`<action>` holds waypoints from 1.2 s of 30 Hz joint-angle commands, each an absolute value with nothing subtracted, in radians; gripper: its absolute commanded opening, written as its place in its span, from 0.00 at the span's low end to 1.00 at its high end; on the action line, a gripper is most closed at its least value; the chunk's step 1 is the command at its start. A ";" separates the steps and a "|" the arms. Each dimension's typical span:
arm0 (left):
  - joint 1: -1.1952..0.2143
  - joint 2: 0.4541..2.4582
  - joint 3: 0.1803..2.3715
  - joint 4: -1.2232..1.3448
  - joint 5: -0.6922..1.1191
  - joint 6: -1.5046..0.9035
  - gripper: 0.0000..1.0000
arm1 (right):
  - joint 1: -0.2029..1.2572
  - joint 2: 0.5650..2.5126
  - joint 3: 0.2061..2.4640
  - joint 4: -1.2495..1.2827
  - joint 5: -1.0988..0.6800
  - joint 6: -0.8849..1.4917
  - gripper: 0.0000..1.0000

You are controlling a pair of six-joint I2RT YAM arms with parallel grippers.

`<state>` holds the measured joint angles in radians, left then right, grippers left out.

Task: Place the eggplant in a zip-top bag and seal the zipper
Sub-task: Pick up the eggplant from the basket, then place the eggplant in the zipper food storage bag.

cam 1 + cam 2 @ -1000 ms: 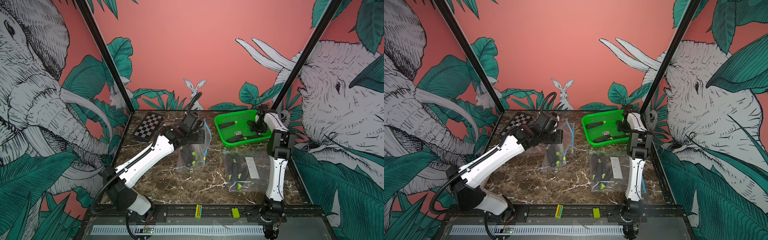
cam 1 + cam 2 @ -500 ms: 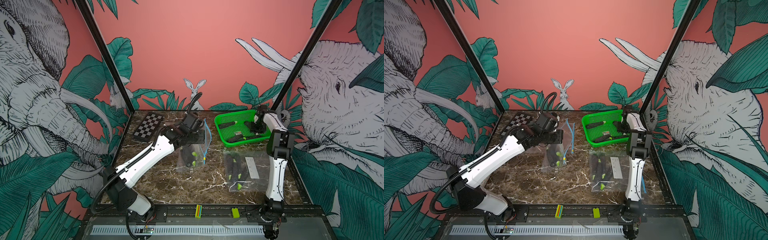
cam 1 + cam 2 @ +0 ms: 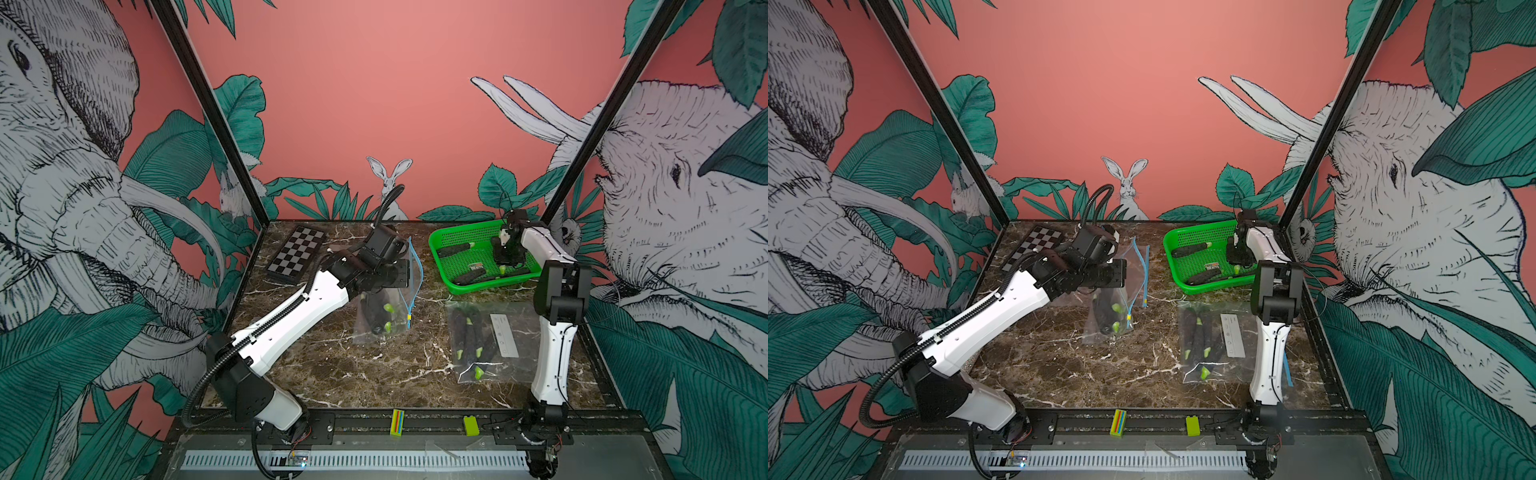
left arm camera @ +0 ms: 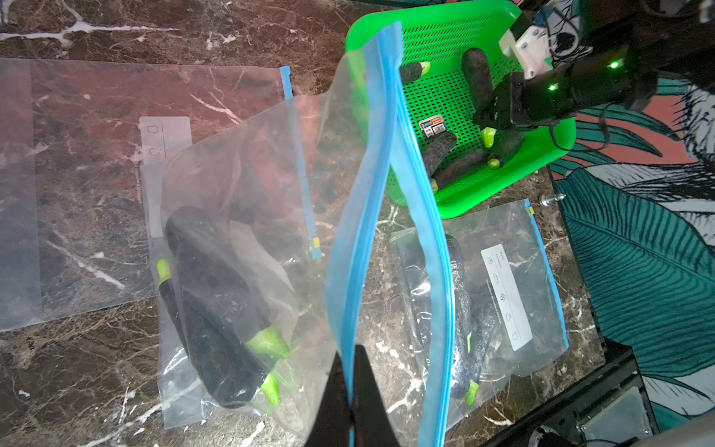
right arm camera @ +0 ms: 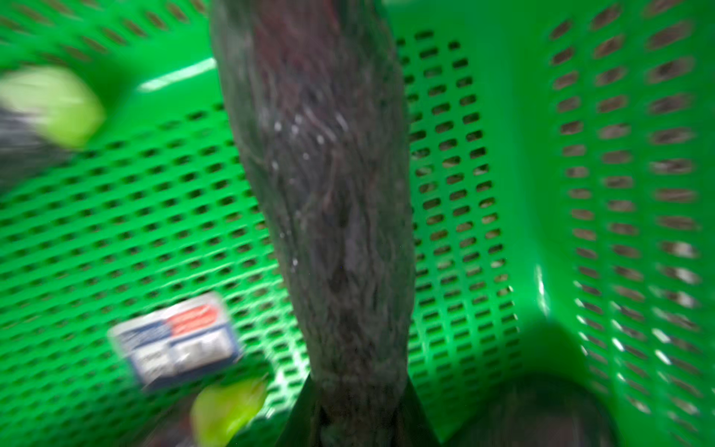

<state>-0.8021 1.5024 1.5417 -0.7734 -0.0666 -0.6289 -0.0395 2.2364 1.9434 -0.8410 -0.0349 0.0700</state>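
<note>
Two jaws of the right pincer (image 5: 358,418) have just narrowed onto an eggplant (image 5: 329,193), which is inside the green basket (image 5: 580,154); whether it has left the basket floor I cannot tell. Near the basket, the left pincer (image 4: 350,402) stays clamped on the blue rim of the zip-top bag (image 4: 371,193), mouth gaping, so carrying the eggplant across looks next.

both top views share the whole table (image 3: 332,374) from high in front; left wrist nears bag (image 4: 381,154), right wrist hugs basket (image 5: 580,193).
</note>
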 commanded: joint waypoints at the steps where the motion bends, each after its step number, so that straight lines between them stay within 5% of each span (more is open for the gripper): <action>1: -0.799 1.486 1.528 -0.755 -0.061 -0.634 0.00 | -0.032 2.098 1.911 -0.800 -0.052 0.071 0.11; 15: -0.799 1.468 1.534 -0.767 -0.065 -0.630 0.00 | 0.034 1.742 1.595 -0.713 -0.218 0.118 0.08; 26: -0.799 1.465 1.542 -0.758 -0.053 -0.660 0.00 | 0.407 1.402 1.374 -0.331 -0.268 0.329 0.07; 36: -0.799 1.453 1.539 -0.726 -0.055 -0.689 0.00 | 0.703 1.322 1.225 -0.068 -0.033 0.408 0.07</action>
<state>-0.8021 1.4979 1.5410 -0.7513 -0.0593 -0.6674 0.6640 1.3426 1.2518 -0.1902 -0.1303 0.3664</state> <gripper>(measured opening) 0.047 0.211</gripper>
